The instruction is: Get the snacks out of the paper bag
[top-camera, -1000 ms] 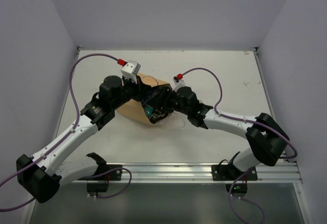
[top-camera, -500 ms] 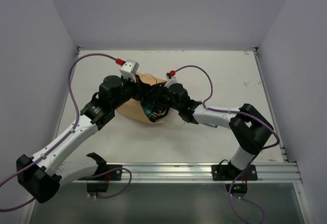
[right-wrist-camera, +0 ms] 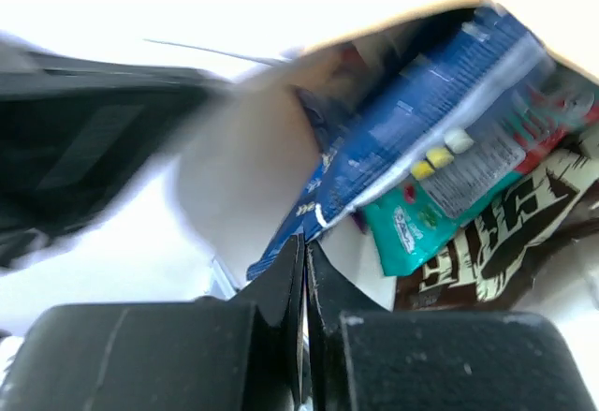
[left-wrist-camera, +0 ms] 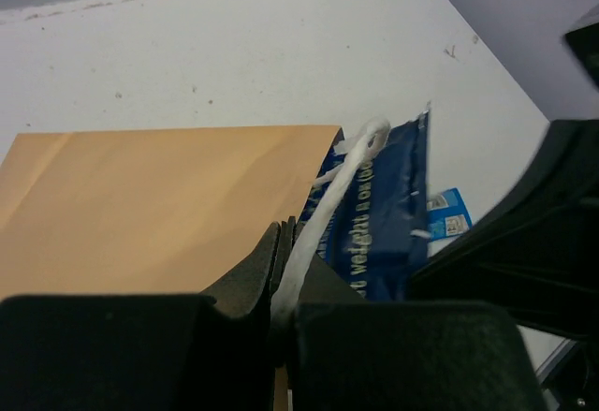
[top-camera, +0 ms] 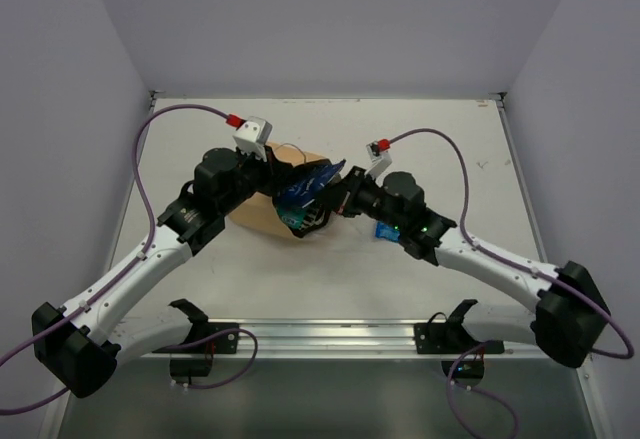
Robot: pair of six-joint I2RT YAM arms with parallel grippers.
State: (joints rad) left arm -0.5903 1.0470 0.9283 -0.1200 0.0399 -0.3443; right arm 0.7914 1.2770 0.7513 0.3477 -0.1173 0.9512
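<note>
The left tool (top-camera: 270, 169) is pinching shut on the white string handle (left-wrist-camera: 339, 179) of the paper bag (top-camera: 255, 217), its jaws meeting with only the string between them. In the left wrist view the bag's flat tan side (left-wrist-camera: 159, 205) is spreading out ahead of and to the left of this tool's tips (left-wrist-camera: 284, 242), and the handle is looping forward from the jaws over the bag's edge. The paper bag is lying on its side on the table (top-camera: 450, 149), directly under the left tool, with its mouth facing the right tool (top-camera: 338, 191). The right tool is closing narrowly on a lower corner of the dark blue chip bag (right-wrist-camera: 421, 121), jaws nearly touching around the foil just ahead of its tips (right-wrist-camera: 304, 252). That chip bag (top-camera: 305, 184) is sticking partway out of the bag's mouth, between the two tools. Ahead of the right tool and below the blue bag, a teal-white packet (right-wrist-camera: 421, 219) and a brown chip bag (right-wrist-camera: 491, 242) are sitting in the pale-lined opening. A blue-white packet (top-camera: 388, 229) is lying on the table behind the right tool, just beside its arm.
</note>
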